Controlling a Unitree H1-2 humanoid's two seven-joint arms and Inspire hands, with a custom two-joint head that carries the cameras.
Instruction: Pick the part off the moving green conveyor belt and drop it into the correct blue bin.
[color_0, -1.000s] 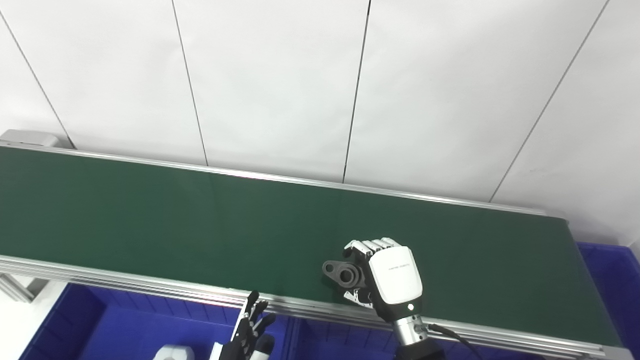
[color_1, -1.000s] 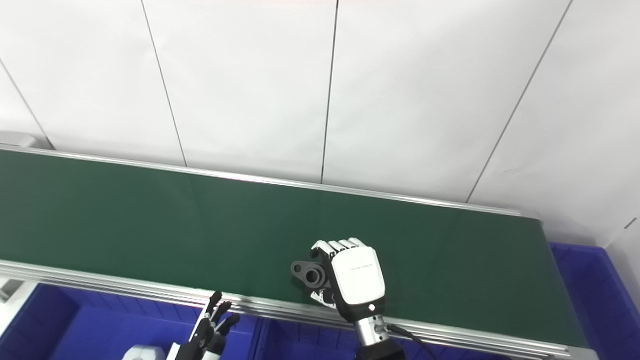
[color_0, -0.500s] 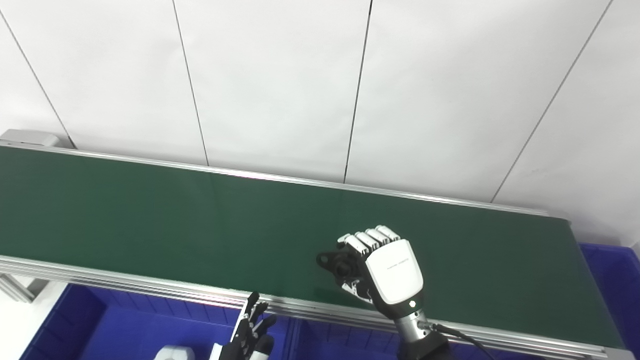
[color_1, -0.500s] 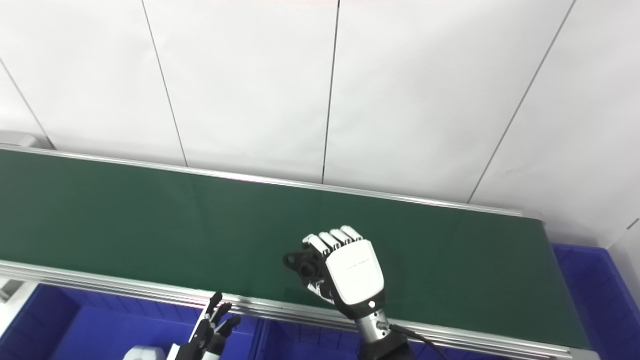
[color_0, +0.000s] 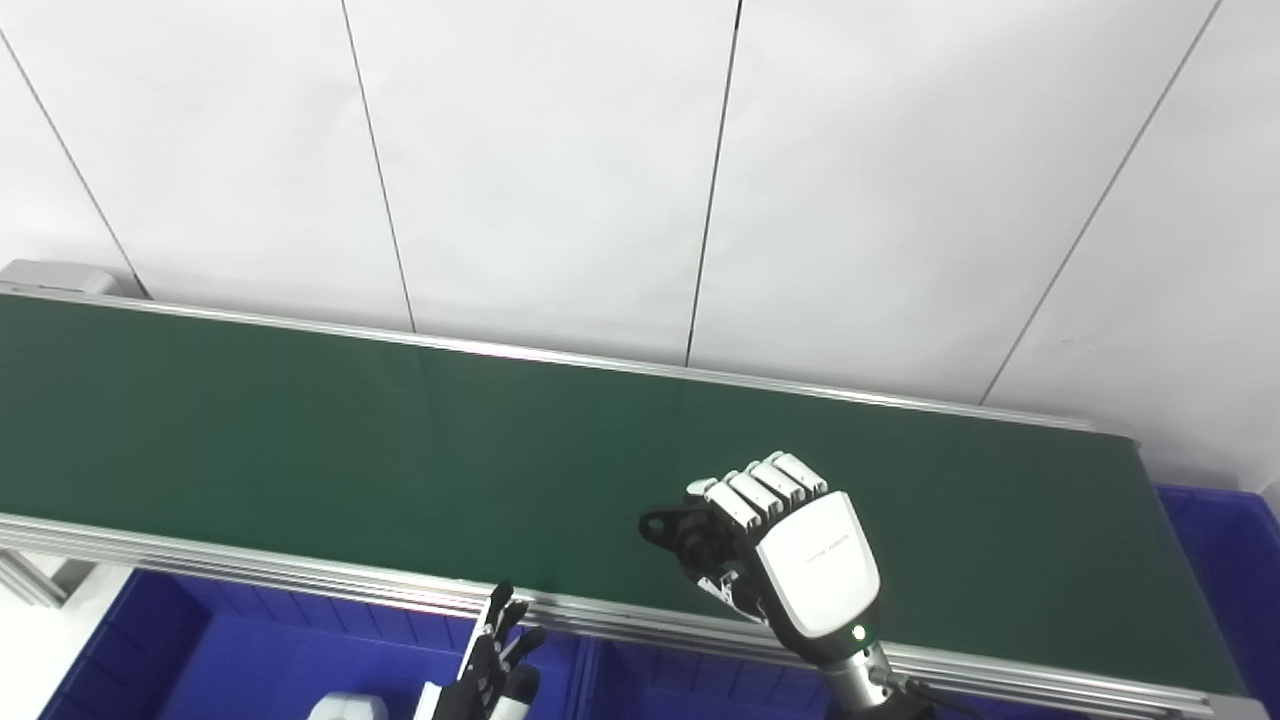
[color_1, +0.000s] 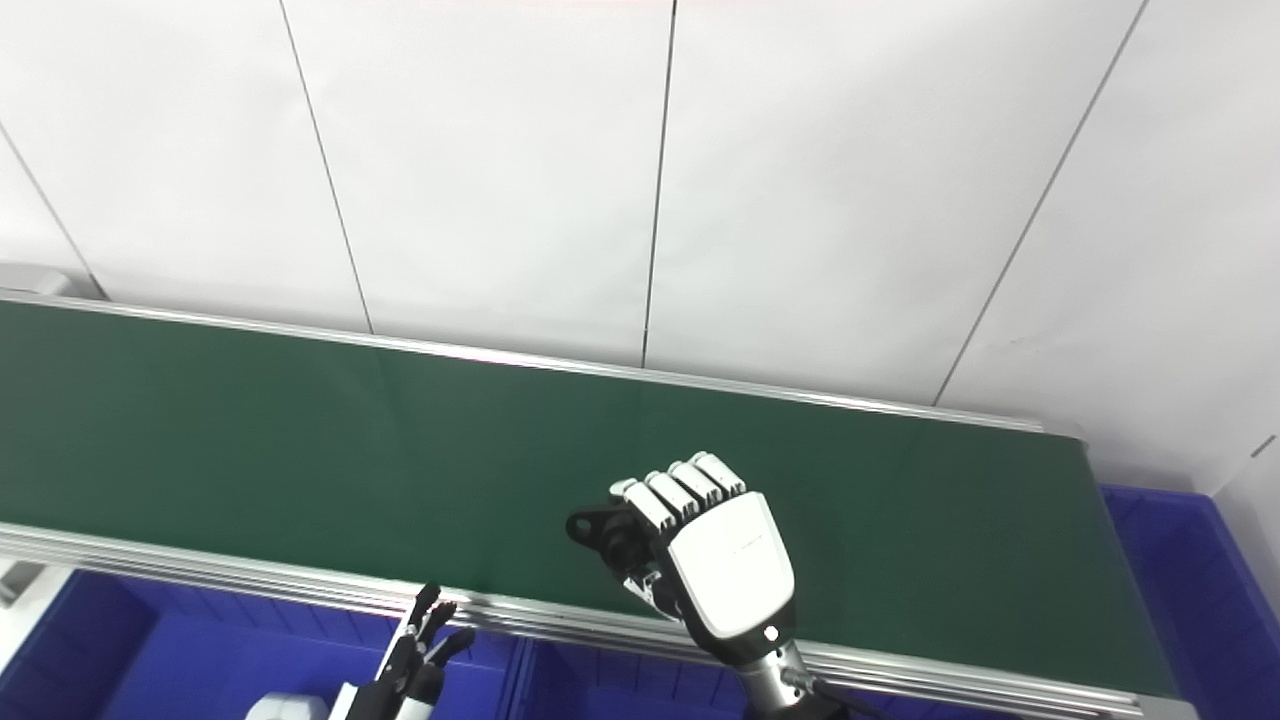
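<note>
We find the right hand (color_0: 800, 570) clenched around the black part (color_0: 685, 530), apparently raised off the belt (color_0: 300, 430) near its front edge. The left hand (color_0: 497, 665) waits, fingers spread. Next: carry it over a blue bin (color_0: 250, 660) and release.

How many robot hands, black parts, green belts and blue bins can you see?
Robot hands: 2, the white-backed right hand and the black-fingered left hand
Black metal part with a round hole: 1, held in the right hand
Long green conveyor belt: 1
Blue plastic bins: 3, left, middle and far right
Total: 7
</note>
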